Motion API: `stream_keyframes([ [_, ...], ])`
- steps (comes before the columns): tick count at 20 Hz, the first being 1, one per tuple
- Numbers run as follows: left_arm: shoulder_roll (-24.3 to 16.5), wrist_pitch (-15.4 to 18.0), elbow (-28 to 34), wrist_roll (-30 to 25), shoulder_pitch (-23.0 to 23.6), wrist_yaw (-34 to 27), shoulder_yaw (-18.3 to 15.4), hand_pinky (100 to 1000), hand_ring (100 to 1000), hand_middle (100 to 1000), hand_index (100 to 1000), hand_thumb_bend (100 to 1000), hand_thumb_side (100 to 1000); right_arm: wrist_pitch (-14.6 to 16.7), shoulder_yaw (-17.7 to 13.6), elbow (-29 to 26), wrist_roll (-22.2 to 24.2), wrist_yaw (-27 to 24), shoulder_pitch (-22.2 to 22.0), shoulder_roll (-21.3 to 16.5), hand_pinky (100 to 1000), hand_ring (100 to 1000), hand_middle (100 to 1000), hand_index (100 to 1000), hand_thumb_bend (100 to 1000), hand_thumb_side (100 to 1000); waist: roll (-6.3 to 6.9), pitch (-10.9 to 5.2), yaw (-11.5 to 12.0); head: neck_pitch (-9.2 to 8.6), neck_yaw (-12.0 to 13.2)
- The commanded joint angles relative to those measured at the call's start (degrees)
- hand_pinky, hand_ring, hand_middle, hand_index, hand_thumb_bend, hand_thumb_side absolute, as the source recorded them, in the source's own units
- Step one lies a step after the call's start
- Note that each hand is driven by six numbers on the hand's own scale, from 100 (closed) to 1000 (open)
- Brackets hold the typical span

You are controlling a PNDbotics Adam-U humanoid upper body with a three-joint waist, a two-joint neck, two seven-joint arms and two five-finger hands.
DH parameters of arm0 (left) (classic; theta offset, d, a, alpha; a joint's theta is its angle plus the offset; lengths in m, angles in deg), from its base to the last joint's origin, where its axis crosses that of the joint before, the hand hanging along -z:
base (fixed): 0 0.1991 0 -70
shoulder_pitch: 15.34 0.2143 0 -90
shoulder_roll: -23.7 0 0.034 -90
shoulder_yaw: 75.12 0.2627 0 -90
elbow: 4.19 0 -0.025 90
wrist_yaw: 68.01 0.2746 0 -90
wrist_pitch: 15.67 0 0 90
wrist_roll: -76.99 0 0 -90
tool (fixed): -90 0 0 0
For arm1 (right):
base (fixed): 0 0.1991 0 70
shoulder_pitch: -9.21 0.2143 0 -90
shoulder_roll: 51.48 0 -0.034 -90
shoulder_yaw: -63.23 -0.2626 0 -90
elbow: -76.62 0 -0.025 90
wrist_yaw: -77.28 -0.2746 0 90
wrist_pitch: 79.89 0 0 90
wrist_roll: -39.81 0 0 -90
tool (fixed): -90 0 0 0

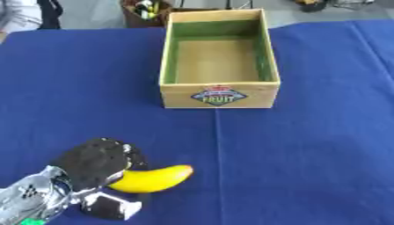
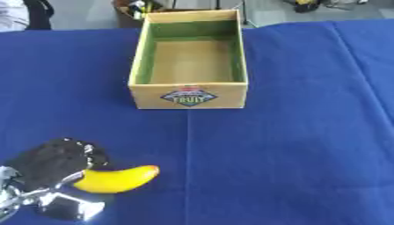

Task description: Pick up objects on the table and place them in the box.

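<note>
Nearest, the left hand (image 1: 92,165) is open at one end of the banana (image 1: 154,179), low over the blue tablecloth (image 1: 308,154), evidently ready for gripping. Well beyond, the wooden box (image 1: 219,94) stands open-topped, apparently empty, positioned to receive it. The right hand is not visible.

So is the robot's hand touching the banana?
I can't tell for sure. In the left eye view, the left hand covers one end of the banana, but its fingers are open.
</note>
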Motion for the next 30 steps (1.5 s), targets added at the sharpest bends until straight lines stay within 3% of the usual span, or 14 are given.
stream_keyframes([
  [1, -0.6, -0.1, 0.8, -0.5, -0.2, 0.8, -0.8, 481, 536, 541, 748, 334, 603, 0.0, -0.2, -0.9, 0.2, -0.6, 0.2, -0.4, 703, 624, 537, 724, 100, 851, -0.16, -0.88, -0.1, -0.79, 0.0],
  [9, -0.3, -0.5, 0.8, -0.2, 0.0, 2.2, -1.0, 476, 532, 536, 743, 307, 602, -0.1, -0.2, -0.9, 0.3, -0.6, 0.1, -0.2, 703, 624, 537, 724, 100, 850, -0.20, -0.81, -0.1, -0.88, 0.0],
  [11, -0.3, -0.9, 0.8, -0.2, 0.1, 2.3, -1.2, 431, 505, 505, 717, 252, 603, -0.1, -0.1, -0.9, 0.4, -0.7, 0.2, -0.2, 704, 624, 537, 725, 100, 847, -0.21, -0.72, -0.1, -0.85, 0.0],
  [16, -0.2, -1.5, 0.8, 1.0, 0.0, 1.6, -1.4, 409, 492, 492, 704, 209, 602, -0.4, -0.1, -0.9, 0.5, -0.8, 0.2, 0.0, 704, 624, 536, 724, 100, 844, -0.17, -0.72, 0.0, -0.87, 0.0],
  [17, -0.3, -1.5, 0.8, 1.2, -0.1, 1.5, -1.4, 394, 483, 482, 691, 155, 600, -0.4, -0.1, -0.9, 0.5, -0.9, 0.2, 0.0, 704, 624, 536, 724, 100, 843, -0.16, -0.74, 0.0, -0.89, 0.0],
  [20, -0.4, -1.8, 0.8, 1.9, -0.1, 1.2, -1.4, 378, 473, 471, 678, 123, 596, -0.5, -0.1, -0.9, 0.5, -0.9, 0.2, -0.1, 704, 624, 536, 724, 100, 841, -0.12, -0.78, 0.0, -0.98, 0.0],
  [30, -0.6, -1.8, 0.8, 3.2, -0.6, 0.6, -1.7, 323, 437, 430, 627, 100, 566, -0.8, -0.1, -0.9, 0.4, -1.2, 0.2, -0.2, 705, 624, 536, 719, 100, 838, -0.05, -0.89, 0.2, -1.02, -0.1],
])
